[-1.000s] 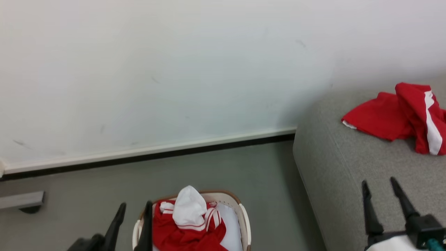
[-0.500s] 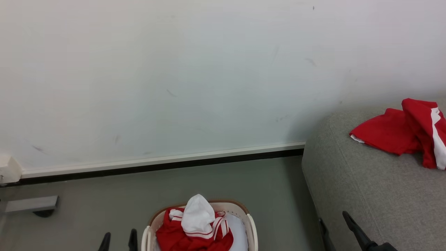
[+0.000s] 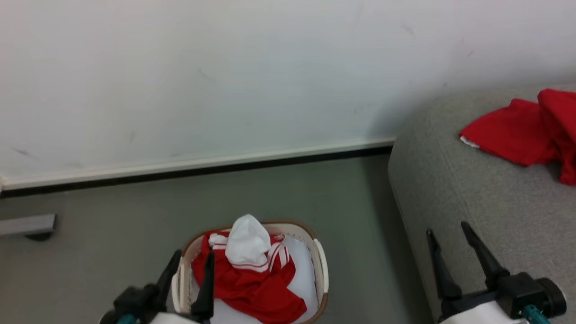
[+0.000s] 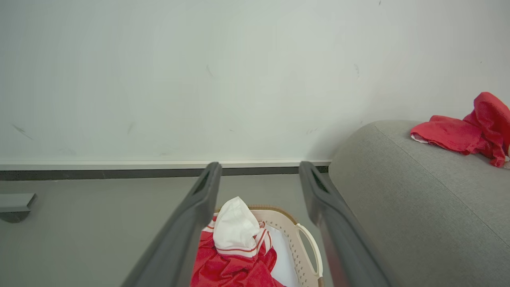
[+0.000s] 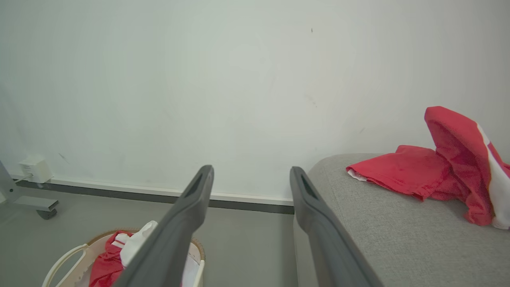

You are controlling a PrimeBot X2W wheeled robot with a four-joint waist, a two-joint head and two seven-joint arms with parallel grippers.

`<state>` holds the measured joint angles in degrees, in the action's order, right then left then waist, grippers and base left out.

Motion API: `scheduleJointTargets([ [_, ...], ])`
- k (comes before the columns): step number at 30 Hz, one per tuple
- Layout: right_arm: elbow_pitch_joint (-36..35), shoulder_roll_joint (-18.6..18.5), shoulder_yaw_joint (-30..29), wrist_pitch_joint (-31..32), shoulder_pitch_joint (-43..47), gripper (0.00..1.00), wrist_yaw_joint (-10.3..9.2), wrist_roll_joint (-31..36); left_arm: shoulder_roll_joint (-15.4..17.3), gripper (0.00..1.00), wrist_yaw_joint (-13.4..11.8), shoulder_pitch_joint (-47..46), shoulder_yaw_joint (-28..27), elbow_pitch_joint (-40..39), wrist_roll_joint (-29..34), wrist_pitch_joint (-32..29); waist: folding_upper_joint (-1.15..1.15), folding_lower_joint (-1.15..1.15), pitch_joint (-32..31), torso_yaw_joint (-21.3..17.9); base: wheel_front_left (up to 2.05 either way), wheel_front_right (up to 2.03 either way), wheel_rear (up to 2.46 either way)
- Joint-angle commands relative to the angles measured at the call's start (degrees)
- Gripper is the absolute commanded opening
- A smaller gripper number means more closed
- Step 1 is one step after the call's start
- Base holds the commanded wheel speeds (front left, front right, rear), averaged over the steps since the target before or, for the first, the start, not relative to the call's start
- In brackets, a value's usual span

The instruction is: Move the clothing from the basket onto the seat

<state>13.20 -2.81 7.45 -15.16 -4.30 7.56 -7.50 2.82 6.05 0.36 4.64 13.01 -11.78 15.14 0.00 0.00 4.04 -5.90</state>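
The basket stands on the floor at the bottom middle, holding red clothing with white stripes and a white patch on top. My left gripper is open over the basket's left rim, nothing between its fingers. In the left wrist view the open left gripper looks over the basket and its clothing. More red clothing lies on the grey seat at the right. My right gripper is open and empty above the seat's near left edge. The right wrist view shows that gripper, the seat and the garment.
A white wall with a dark baseboard runs behind the grey-green floor. A grey metal foot on a caster juts in at the left. A small white box sits low on the wall.
The head view itself has shifted, up and then back down. Both grippers show more fully than half a second ago, still open. The clothing lies as before.
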Motion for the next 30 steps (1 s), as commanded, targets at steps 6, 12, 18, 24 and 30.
scheduleJointTargets([
  [6, -4.82, -0.11, -3.37, 0.02, -7.98, 1.0, -0.14, 1.22, 1.7, 1.0, 0.96, -17.7, 4.64, 8.01, 3.31, -0.31, 0.0, 0.0, 22.45, -0.06, 0.0, 0.0, 0.0],
  [12, -8.96, -0.12, -4.94, 0.02, -13.41, 1.0, -0.14, 1.3, 3.5, 1.0, 1.27, -32.93, 8.22, 18.69, 5.18, -3.79, 0.0, 0.0, 34.86, -0.49, 0.0, 0.0, 0.0],
  [18, -11.25, -0.13, -4.19, 0.02, -16.13, 1.0, -0.14, 1.02, 5.43, 1.0, 1.38, -43.7, 9.39, 29.62, 5.87, -5.32, 0.0, 0.0, 41.44, -1.65, 0.0, 0.0, 0.0],
  [24, -12.13, -0.13, -3.71, 0.01, -16.75, 1.0, -0.14, 0.32, 7.22, 1.0, 1.14, -50.46, 9.26, 38.04, 6.14, -4.03, 0.0, 0.0, 43.88, -2.8, 0.0, 0.0, 0.0],
  [30, -12.53, -0.1, -3.5, 0.01, -16.94, 1.0, -0.14, 0.0, 8.95, 1.0, 0.38, -54.86, 9.52, 43.18, 6.69, -2.72, 0.0, 0.0, 45.65, -3.95, 0.0, 0.0, 0.0],
])
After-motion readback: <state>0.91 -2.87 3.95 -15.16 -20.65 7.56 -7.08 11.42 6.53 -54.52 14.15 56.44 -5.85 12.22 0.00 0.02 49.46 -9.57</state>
